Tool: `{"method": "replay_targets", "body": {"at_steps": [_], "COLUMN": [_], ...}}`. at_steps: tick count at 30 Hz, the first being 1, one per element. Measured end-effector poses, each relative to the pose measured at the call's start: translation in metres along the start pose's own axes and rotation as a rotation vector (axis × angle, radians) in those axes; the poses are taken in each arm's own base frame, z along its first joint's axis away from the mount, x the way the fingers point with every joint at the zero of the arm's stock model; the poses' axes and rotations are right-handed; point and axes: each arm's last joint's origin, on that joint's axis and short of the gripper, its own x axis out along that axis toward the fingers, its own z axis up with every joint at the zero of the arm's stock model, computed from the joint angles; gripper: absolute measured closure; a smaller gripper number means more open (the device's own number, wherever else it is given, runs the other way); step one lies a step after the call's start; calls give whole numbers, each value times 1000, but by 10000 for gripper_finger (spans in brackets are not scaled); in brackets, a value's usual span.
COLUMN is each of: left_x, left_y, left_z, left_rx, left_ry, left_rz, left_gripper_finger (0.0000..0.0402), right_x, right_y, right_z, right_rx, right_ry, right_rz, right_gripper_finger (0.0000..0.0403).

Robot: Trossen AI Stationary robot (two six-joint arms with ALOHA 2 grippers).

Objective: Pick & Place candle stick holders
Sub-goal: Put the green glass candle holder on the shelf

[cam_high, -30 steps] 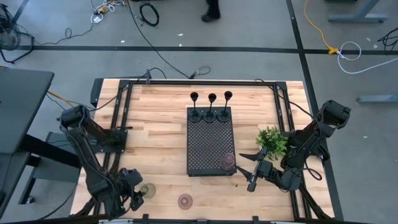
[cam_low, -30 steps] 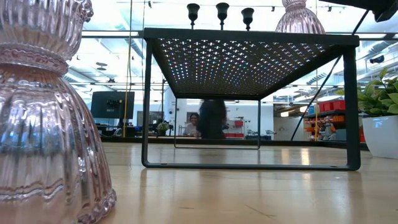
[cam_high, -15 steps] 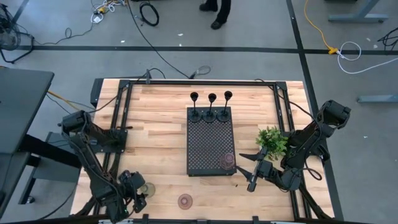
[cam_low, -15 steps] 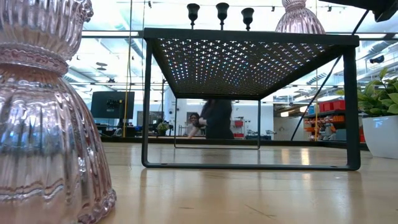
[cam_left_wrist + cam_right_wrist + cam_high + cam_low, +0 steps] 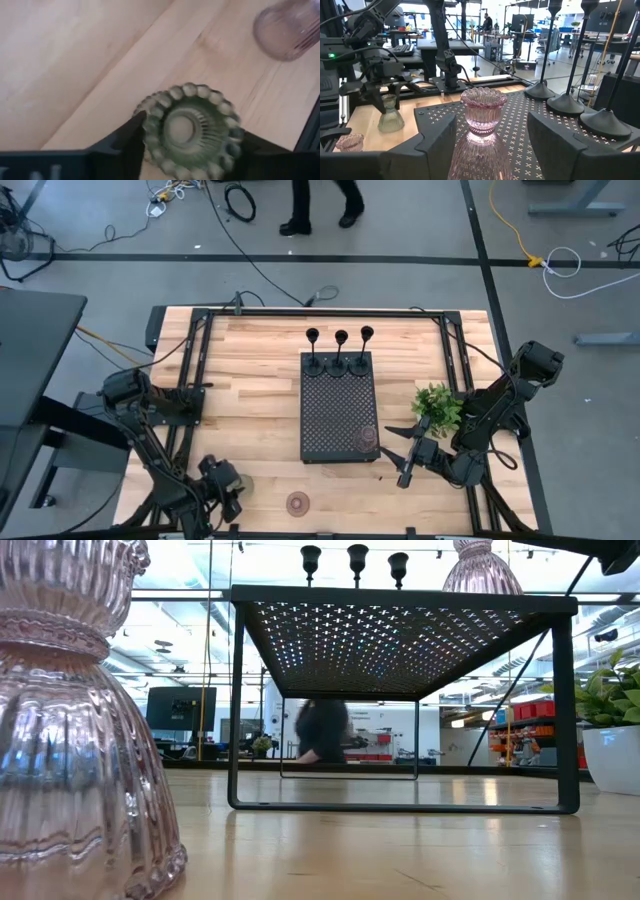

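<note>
Item: olive holder [image 5: 187, 131] — on the worktop [image 5: 260, 380], near front-left corner. My left tool [image 5: 187, 145] brackets it, fingers not yet clamped; right tool [image 5: 398, 452] released, idle beside the tray [image 5: 340, 420]. Step: grasping. Next I need a firm clench, then a lift.

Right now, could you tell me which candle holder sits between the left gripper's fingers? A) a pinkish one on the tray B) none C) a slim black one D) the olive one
D: the left wrist view shows the left gripper straddling the olive holder on the table.
</note>
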Motion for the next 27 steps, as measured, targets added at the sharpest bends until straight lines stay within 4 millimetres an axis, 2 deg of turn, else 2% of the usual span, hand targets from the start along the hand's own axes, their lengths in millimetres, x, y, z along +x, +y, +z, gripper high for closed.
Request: {"method": "replay_targets", "body": {"at_steps": [3,4,17,21,27], "left_x": [-1,-1,-2,-12,-32], "left_y": [-1,-1,-1,-9,-32], "left_z": [2,2,3,13,39], "left_rx": [4,8,10,30,128], "left_ry": [-35,-44,-65,-60,-107], "left_rz": [-10,-13,-21,-26,-34], "left_gripper_finger": [266,268,268,268,268], "right_x": [0,0,0,0,0], "right_y": [0,0,0,0,-2], "right_z": [0,0,-1,-1,-2], "right_rx": [0,0,-10,-15,-32], "right_ry": [0,0,3,3,3], "right_rz": [0,0,-1,-1,-54], "right_gripper_finger": [161,161,161,161,161]}}
